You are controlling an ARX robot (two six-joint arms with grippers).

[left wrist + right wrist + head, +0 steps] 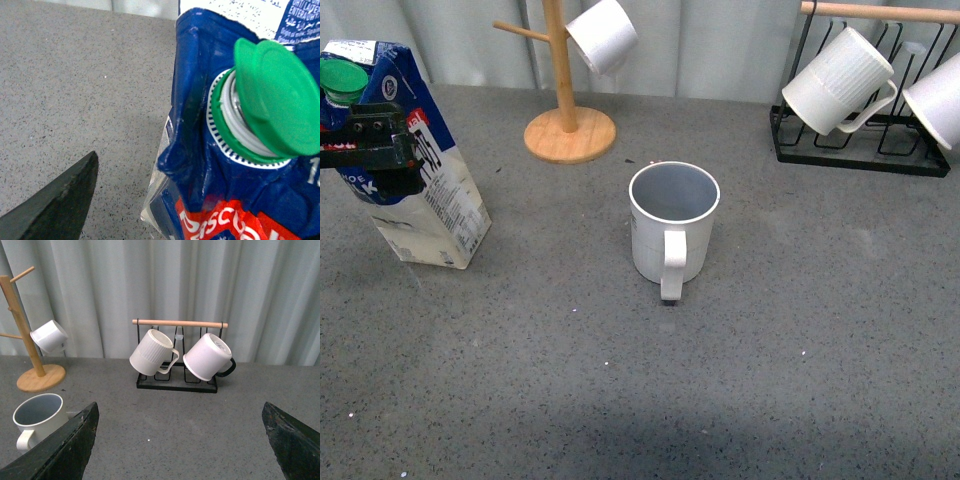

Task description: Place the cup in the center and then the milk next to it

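The cream-white smooth cup [673, 220] stands upright in the middle of the grey surface [800, 350], its grey-blue inside showing and its loop handle turned toward the near edge. The milk carton [415, 190] stands by the left edge, well apart from the cup, with its green cap [342, 80] at the top.

The left gripper [375, 150] sits at the carton's upper part. In the left wrist view its one visible finger [55, 210] stands clear of the dented blue side, so the gripper is spread and not pinching. The right gripper [180, 407] is spread wide above the surface, holding nothing.

Toward the far edge, a wooden mug tree [565, 125] carries a small smooth white cup [602, 35]. At the far right corner, a black wire rack [860, 150] holds a white ribbed mug [835, 85] and another white mug [935, 100].
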